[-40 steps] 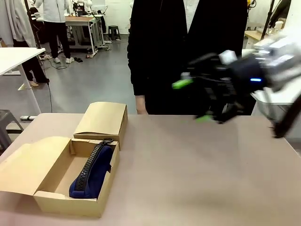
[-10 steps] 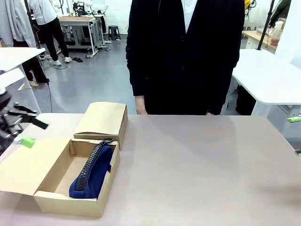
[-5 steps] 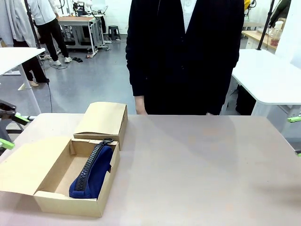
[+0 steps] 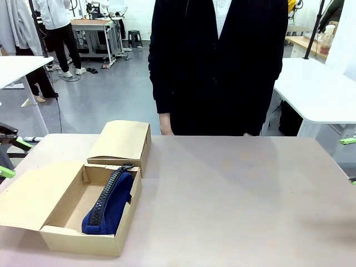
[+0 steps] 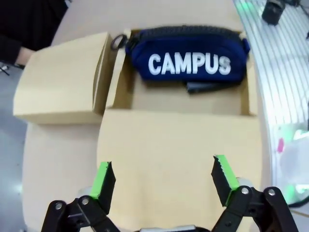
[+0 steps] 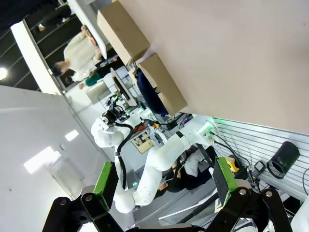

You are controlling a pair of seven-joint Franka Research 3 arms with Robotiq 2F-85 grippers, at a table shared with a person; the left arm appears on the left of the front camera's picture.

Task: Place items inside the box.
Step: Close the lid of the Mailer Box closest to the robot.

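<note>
An open cardboard box (image 4: pixel 83 241) sits at the table's front left. A navy zip pencil case (image 4: pixel 109 201) lettered "CAMPUS" (image 5: pixel 188 63) lies inside it along the right wall, with a slim dark item (image 5: pixel 206 87) partly tucked under it. My left gripper (image 4: pixel 14 157) hangs open at the picture's left edge, beside the box's spread flap; in the left wrist view this gripper (image 5: pixel 163 178) is above the flap with nothing between its green pads. My right gripper (image 4: pixel 350 161) shows its green tips at the right edge, open and empty (image 6: pixel 165 180).
A second, closed cardboard box lies just behind the box. A person in black stands at the table's far side, one hand (image 4: pixel 166 131) at the edge. The table (image 4: pixel 239 200) is bare to the right of the box. White tables stand beyond.
My left gripper has drawn back leftward from the box's flap to the picture's edge. Earlier my right gripper was high over the table's right; it now sits at the right edge.
</note>
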